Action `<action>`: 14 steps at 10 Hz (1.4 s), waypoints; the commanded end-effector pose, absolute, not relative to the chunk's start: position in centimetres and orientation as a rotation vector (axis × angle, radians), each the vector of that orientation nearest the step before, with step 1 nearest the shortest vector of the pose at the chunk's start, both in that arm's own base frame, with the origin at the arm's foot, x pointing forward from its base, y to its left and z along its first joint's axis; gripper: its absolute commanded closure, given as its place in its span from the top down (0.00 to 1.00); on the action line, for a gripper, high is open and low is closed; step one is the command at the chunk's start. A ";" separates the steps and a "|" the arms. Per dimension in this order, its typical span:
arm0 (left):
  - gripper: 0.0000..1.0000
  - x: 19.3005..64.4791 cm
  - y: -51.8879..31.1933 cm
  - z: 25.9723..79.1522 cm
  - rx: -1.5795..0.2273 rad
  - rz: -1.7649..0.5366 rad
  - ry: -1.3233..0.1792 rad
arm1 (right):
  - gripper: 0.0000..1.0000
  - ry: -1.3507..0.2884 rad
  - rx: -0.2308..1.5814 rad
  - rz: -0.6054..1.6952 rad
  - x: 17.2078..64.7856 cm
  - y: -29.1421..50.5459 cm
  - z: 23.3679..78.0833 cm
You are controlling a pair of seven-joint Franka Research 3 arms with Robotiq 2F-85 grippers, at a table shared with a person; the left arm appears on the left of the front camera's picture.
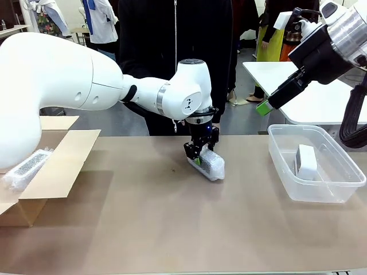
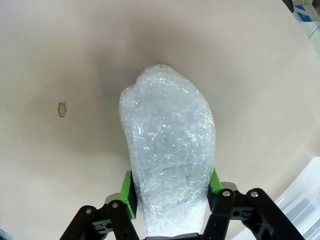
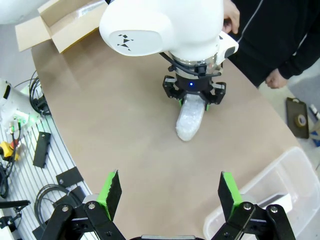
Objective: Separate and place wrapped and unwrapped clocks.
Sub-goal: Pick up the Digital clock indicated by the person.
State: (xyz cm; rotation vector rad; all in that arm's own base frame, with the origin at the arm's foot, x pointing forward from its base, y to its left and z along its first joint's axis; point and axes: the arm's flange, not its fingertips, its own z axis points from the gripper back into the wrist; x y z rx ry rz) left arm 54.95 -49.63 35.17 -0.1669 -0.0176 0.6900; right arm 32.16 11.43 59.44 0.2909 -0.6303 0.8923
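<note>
A bubble-wrapped clock (image 1: 210,164) lies on the brown table near its middle. My left gripper (image 1: 200,154) is shut on it, green pads pressed on both sides of the bundle (image 2: 167,145). The right wrist view looks down on this grip (image 3: 194,97) and on the bundle (image 3: 189,121). A second wrapped clock (image 1: 26,167) rests in the cardboard box (image 1: 57,172) at the left. The bare white unwrapped clock (image 1: 305,160) stands in the clear plastic bin (image 1: 287,172) at the right. Raised above the bin, my right gripper (image 3: 170,187) is open and holds nothing.
A person in dark clothes (image 1: 172,46) stands at the far side, just behind the left arm, one hand (image 3: 231,17) near its wrist. A small mark (image 2: 62,109) is on the table beside the bundle. Cables and tools (image 3: 30,145) lie off the table's edge.
</note>
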 end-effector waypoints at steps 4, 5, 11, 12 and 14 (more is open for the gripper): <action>0.20 55.5 -50.6 34.9 -0.131 0.710 -0.027 | 1.00 -0.631 0.299 0.900 32.3 11.3 59.4; 0.35 55.2 -50.5 35.1 -0.138 0.697 -0.032 | 1.00 -0.631 0.299 0.900 32.3 11.3 59.4; 0.35 46.1 -43.4 44.3 -0.153 0.579 -0.192 | 1.00 -0.631 0.299 0.900 32.3 11.3 59.4; 0.35 45.1 -42.3 45.6 -0.156 0.564 -0.233 | 1.00 -0.631 0.299 0.900 32.3 11.3 59.4; 0.35 44.0 -40.3 47.6 -0.109 0.596 -0.321 | 1.00 -0.631 0.299 0.900 32.3 11.3 59.4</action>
